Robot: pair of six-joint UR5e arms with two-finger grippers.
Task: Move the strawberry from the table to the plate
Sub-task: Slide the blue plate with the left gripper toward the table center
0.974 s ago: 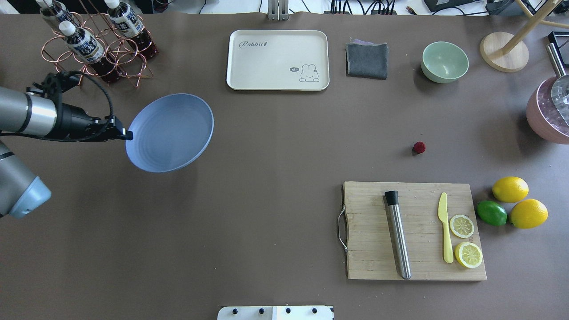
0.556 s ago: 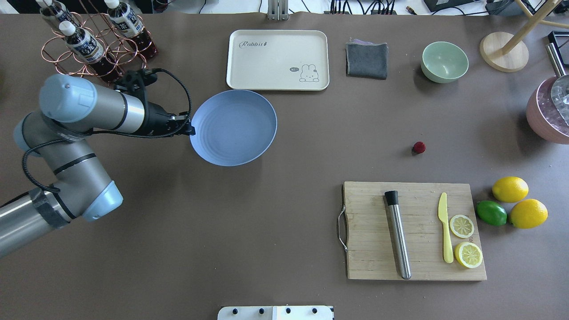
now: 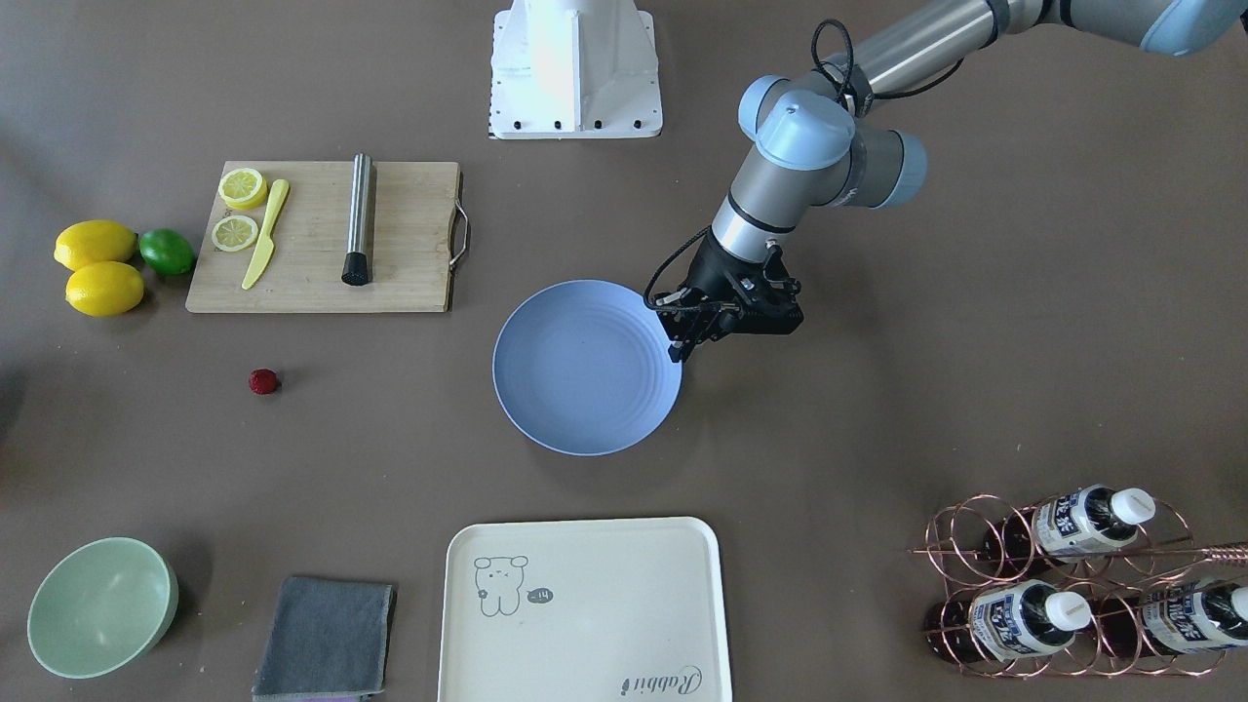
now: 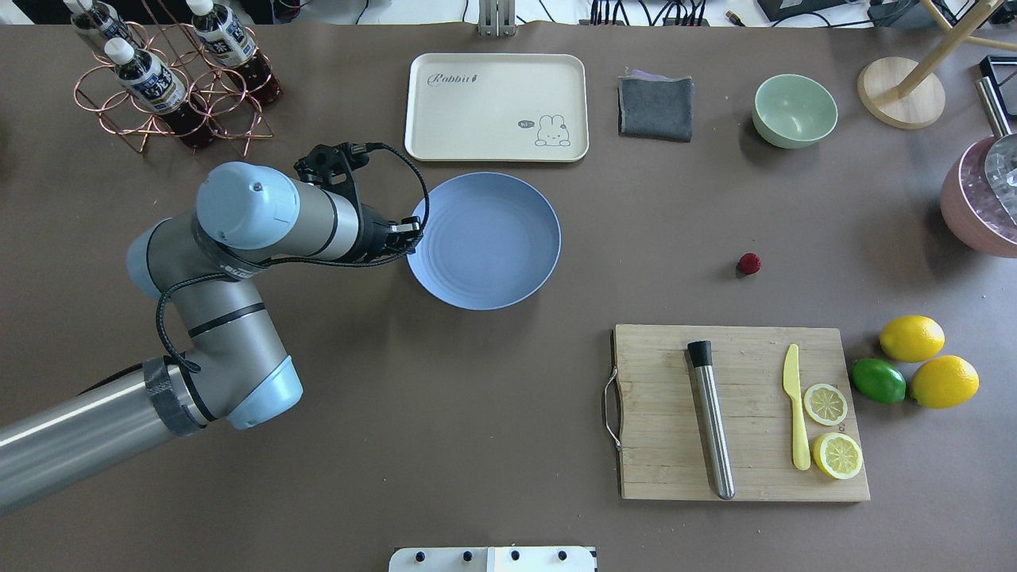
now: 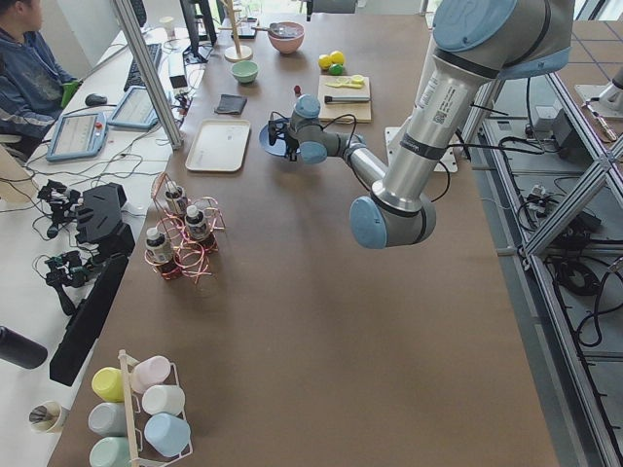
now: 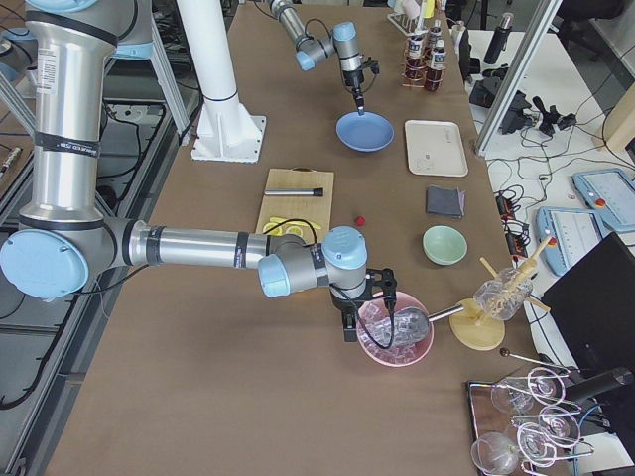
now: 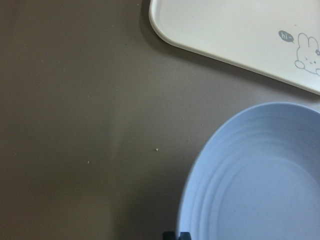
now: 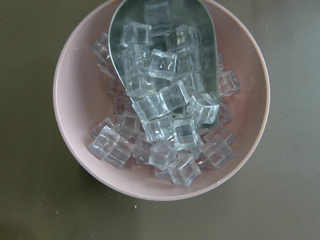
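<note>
The strawberry (image 4: 748,264) is a small dark-red berry lying alone on the table (image 4: 477,381), right of centre; it also shows as strawberry (image 3: 262,381). The light-blue plate (image 4: 483,241) is held just above the table at mid-table, just in front of the cream tray. My left gripper (image 4: 411,235) is shut on the plate's left rim, its fingertips (image 3: 677,346) pinching the edge. Well left of the berry, the plate (image 3: 585,367) holds nothing. My right gripper (image 6: 370,325) hangs over a pink bowl of ice; I cannot tell whether it is open or shut.
A cream tray (image 4: 496,107), grey cloth (image 4: 655,107) and green bowl (image 4: 794,110) line the far side. The cutting board (image 4: 659,413) with a steel rod, knife and lemon slices lies near right, lemons (image 4: 912,338) beside it. Bottle rack (image 4: 171,75) far left, pink ice bowl (image 4: 973,206) far right.
My left arm has swung right with the plate, carrying it from the table's left side to the middle in front of the tray. The strawberry has not moved.
</note>
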